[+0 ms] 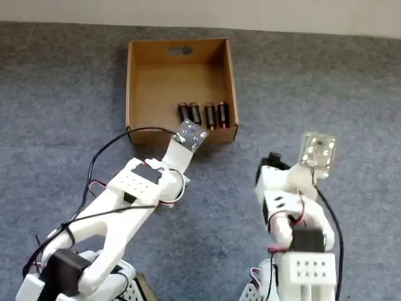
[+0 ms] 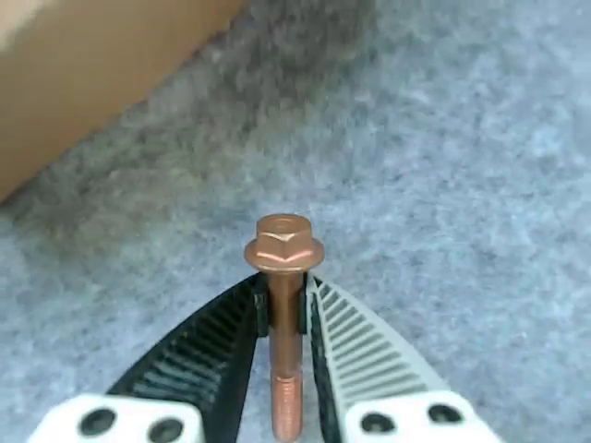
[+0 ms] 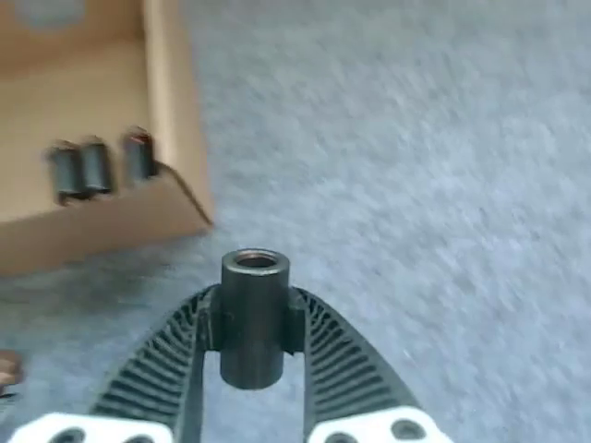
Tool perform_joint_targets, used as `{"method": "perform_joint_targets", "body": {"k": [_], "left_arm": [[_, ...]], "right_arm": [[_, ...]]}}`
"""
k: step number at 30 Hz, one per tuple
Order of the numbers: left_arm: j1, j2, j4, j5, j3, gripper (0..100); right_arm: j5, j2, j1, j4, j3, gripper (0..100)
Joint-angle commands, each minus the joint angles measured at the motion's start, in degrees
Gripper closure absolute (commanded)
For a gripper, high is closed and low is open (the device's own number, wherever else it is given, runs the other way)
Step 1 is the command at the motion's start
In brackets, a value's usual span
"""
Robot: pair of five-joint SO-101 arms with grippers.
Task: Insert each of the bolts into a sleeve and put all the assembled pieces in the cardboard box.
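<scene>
While the left gripper (image 2: 286, 288) clamps a bolt (image 2: 284, 251) by its shank near the box (image 1: 133, 88), the right gripper (image 3: 254, 303) grips a sleeve (image 3: 254, 346). Four pieces (image 1: 203, 115) lie in the box.

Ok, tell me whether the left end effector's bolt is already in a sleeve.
No, the copper bolt sits bare in the left end effector.

I see the left arm (image 1: 135, 188) and right arm (image 1: 294, 207) as white moulded shells with black motor blocks (image 1: 307, 238) between the links. A thin black cable (image 1: 103, 150) loops off the left arm, red wires (image 1: 94, 185) beside it. My left end effector (image 2: 286, 286) has one black ribbed finger and one white; the right end effector (image 3: 251, 305) has two black ribbed fingers (image 3: 157, 369) on a white base with round holes.
</scene>
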Motion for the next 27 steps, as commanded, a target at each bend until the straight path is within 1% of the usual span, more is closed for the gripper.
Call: {"method": "perform_joint_targets", "body": {"k": [1, 4, 8, 12, 13, 16, 19, 22, 24, 27], "left_arm": [[-0.7, -2.5, -1.1, 0.5, -0.1, 99], [-0.7, -2.6, -1.1, 0.5, 0.0, 99], [-1.1, -2.9, -1.1, 0.6, 0.0, 99], [-5.1, -2.9, -1.1, 0.8, -0.3, 99], [-6.4, -2.9, -1.1, 1.5, -0.3, 99], [-9.8, -2.9, -1.1, 7.2, -0.5, 99], [-12.1, -3.0, -1.1, 8.5, -0.6, 99], [-12.3, -3.0, -1.0, 8.6, -1.9, 99], [-12.3, -3.2, -0.4, 8.7, -3.8, 99], [-12.4, -6.4, 3.2, 8.7, -6.4, 99]], "right_arm": [[1.0, -9.3, -6.0, 0.0, -0.6, 99.3], [1.0, -14.3, -10.2, -3.6, -0.5, 99.3], [1.0, -16.4, -13.0, -9.6, -0.5, 99.3], [1.0, -14.3, -15.9, -18.0, 0.0, 99.3], [1.0, -13.4, -17.0, -20.7, 0.7, 99.3], [1.0, -10.8, -19.5, -27.1, 5.8, 99.3], [0.8, -9.2, -19.6, -32.3, 13.6, 99.3], [0.9, -9.6, -19.6, -37.8, 19.5, 99.3], [0.9, -10.4, -19.6, -39.1, 22.0, 99.3], [0.9, -12.0, -19.6, -39.1, 23.5, 99.3]]}}
